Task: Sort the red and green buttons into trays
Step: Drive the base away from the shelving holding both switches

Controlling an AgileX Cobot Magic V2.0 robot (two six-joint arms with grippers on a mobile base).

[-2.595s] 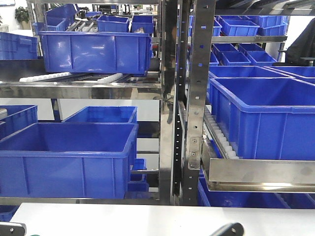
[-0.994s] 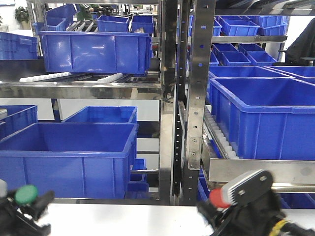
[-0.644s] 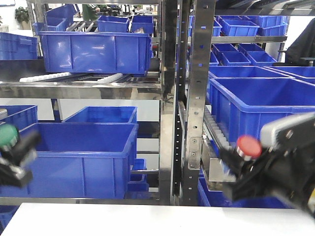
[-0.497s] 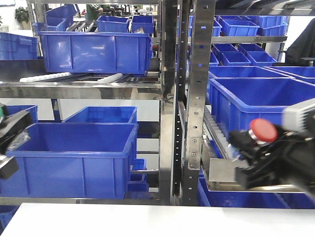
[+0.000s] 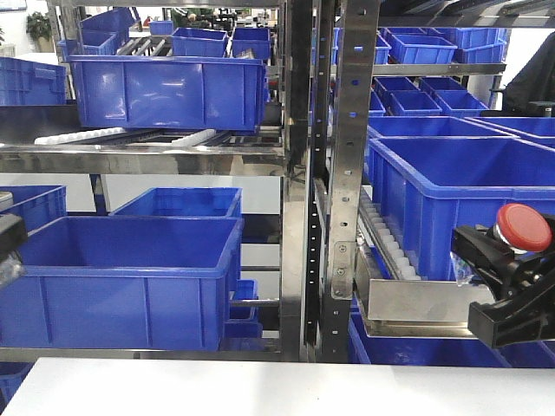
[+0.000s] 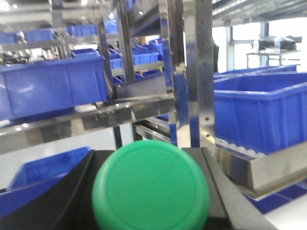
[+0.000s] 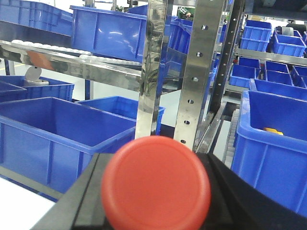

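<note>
**Front view:** your right gripper (image 5: pixel 510 264) is hanging at the right edge, raised above the white table (image 5: pixel 260 390) and in front of the blue crates (image 5: pixel 121 277) on the steel rack (image 5: pixel 347 173). It is clamping the red button (image 5: pixel 523 227). The cap is standing proud of the dark gripper, and the switch body's clear end is sticking out of the grip at the lower left. Gripping by the body is leaving the cap free, which I judge suits a clean release later. The cap is facing upward and slightly toward this camera, so the long axis, cap to body, is running at a strong tilt, from upper right down to lower left. Only a sliver of your left gripper (image 5: pixel 7 247) is showing at the left edge, and its state cannot be told from here.

**Left wrist view:** the green button (image 6: pixel 151 188) is filling the lower centre, with its cap face-on to the lens and dark fingers (image 6: pixel 57 203) flanking it on both sides. From that I judge the left gripper is closed on it. The button's axis is pointing along the gripper, straight at the lens.

**Right wrist view:** the red cap is sitting face-on in the same way between its own fingers (image 7: pixel 72 206), with its axis aimed at the lens.

The trays are not showing in any view, so you are holding both buttons aloft with the sorting not yet done.
</note>
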